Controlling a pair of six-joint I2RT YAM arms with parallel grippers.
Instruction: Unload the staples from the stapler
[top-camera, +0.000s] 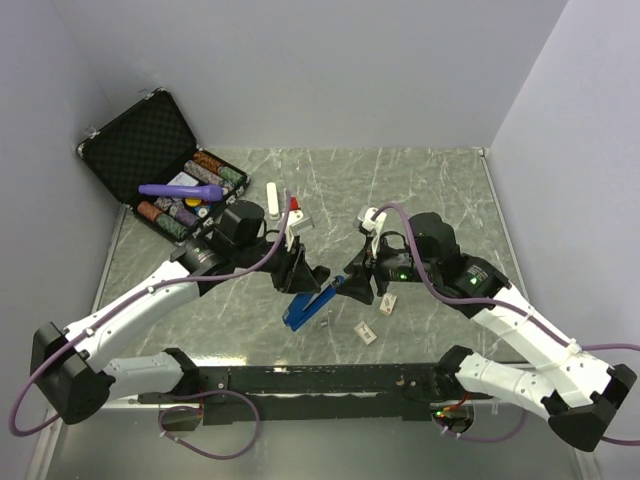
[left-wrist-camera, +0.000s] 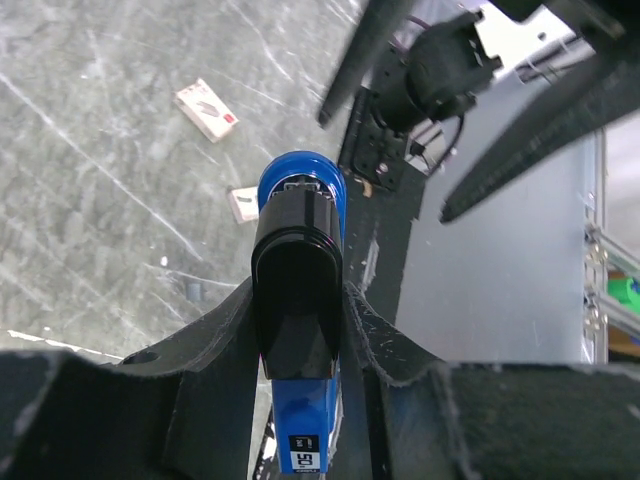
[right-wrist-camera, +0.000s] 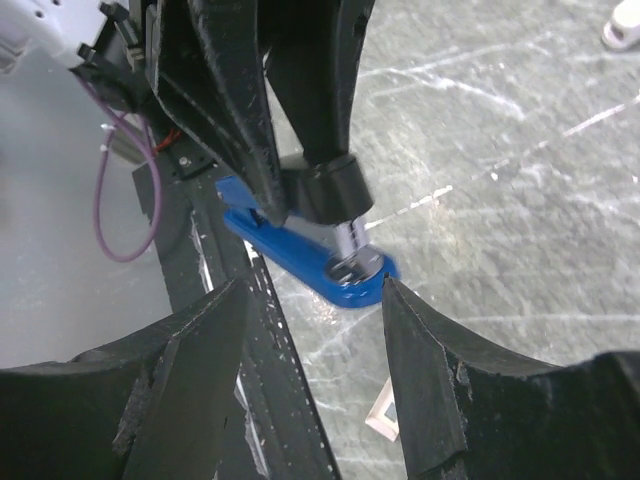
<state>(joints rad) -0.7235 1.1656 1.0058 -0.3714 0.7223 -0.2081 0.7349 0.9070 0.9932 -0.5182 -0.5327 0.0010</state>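
Holding, item one: stapler (top-camera: 308, 306), blue with black top, clamped by my left tool (left-wrist-camera: 298, 305), jaws partly closed on its sides, clear of the bench (top-camera: 450, 190). Item two: right tool (right-wrist-camera: 315, 300), jaws apart, gripping nothing, fingertips (right-wrist-camera: 232, 300) flanking the stapler's blue front end; contact I cannot tell. Item three: small cards (top-camera: 365, 333) on bench, beneath

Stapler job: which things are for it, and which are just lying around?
For the job: blue stapler; left jaws clamped on it; right jaws open around its tip.
Lying about: black poker-chip case; purple pen-like thing; white bar; two small white packets.
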